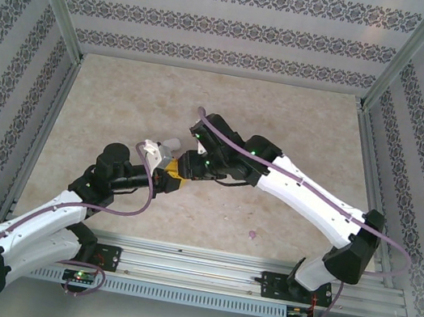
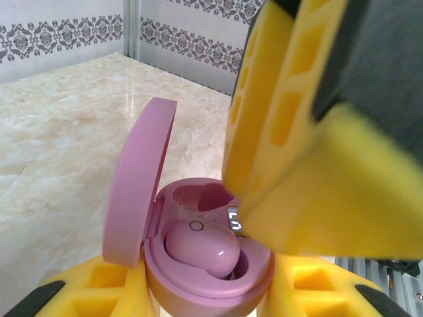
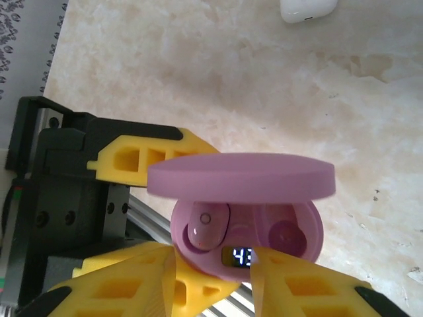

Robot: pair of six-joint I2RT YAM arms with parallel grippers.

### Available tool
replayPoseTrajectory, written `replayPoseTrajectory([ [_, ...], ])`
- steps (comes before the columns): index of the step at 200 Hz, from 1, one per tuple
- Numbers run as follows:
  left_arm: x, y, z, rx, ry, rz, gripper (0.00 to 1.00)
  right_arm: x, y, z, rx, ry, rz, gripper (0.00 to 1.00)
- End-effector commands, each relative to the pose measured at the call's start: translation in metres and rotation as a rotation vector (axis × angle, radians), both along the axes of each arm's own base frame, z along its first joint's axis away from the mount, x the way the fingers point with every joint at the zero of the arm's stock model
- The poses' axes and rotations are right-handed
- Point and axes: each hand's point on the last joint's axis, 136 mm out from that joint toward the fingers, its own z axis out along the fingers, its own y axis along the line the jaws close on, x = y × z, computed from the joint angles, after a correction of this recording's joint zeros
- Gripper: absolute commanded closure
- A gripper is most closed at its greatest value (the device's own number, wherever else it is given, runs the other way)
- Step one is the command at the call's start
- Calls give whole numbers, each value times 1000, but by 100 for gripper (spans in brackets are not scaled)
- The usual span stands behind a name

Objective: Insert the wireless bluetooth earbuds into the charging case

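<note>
1. Marbled table (image 3: 198,66) underlies everything; left gripper (image 2: 205,294) is clamped on the open purple case (image 3: 241,177);
2. we see one purple earbud (image 3: 206,226) seated inside; the neighbouring socket (image 3: 285,234) is empty;
3. right gripper (image 3: 213,274) hovers close above, fingers apart.

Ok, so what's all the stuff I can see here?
charging case: one, purple, lid open, gripped by the left fingers
earbud: one, purple, sitting in the case; the other socket is empty
white case: one, white, on the table, cut off by the picture's edge
tiny speck: one, purple, on the table by the right arm, too small to name
table: one, beige marble
left fingers: two, yellow
right fingers: two, yellow, apart, just above the case
</note>
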Motion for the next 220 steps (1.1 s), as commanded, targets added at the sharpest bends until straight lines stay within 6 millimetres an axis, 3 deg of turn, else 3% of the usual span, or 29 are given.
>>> replayPoseTrajectory([
  [1, 4, -2, 22, -38, -45, 11, 97, -6, -10, 13, 18, -14, -11, 65],
  [40, 8, -1, 21, -44, -16, 38, 97, -8, -27, 12, 41, 4, -53, 65],
  [63, 12, -1, 16, -33, 13, 52, 97, -8, -53, -1, 33, 47, -126, 65],
  [91, 15, -3, 12, -36, 39, 52, 97, -14, -103, -41, -63, 126, -255, 65],
  [136, 17, -8, 6, -34, 61, 37, 97, -50, -175, -132, -215, 295, -434, 65],
  [167, 17, -9, 0, -27, 78, 29, 97, -69, -198, -179, -261, 364, -469, 64],
  [220, 16, -9, -2, -22, 79, 24, 97, -73, -222, -211, -361, 403, -471, 64],
])
